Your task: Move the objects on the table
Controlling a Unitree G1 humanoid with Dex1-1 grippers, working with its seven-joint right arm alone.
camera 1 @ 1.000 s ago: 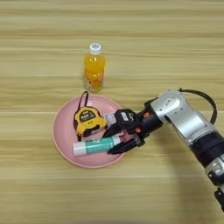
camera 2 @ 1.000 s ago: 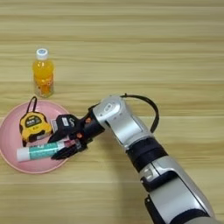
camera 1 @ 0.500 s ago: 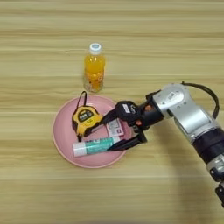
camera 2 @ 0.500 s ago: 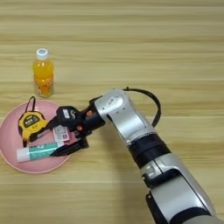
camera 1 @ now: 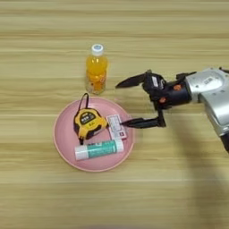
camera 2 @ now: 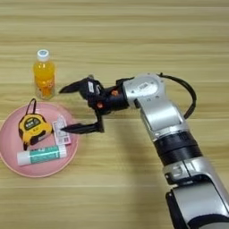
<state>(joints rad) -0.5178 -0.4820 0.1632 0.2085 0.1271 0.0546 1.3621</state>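
Light wooden planks with long horizontal grain make up the worktop, which fills both views. Near the left sits a round pink plate. On it lie a yellow-and-black tape measure with a thin black strap looping up over the plate's far rim, a white tube with a green label lying on its side just in front of the tape measure, and a small white-and-pink card at the plate's right side. Printing on the tube and card is too small to read. Beyond the plate, off it, an orange-drink bottle with a white cap stands upright; its label cannot be read either.

From the right comes the silver forearm, ending in the pincer, spread wide and holding nothing. One black finger points left toward the bottle without touching it; the other has its tip over the plate's right edge, beside the card.
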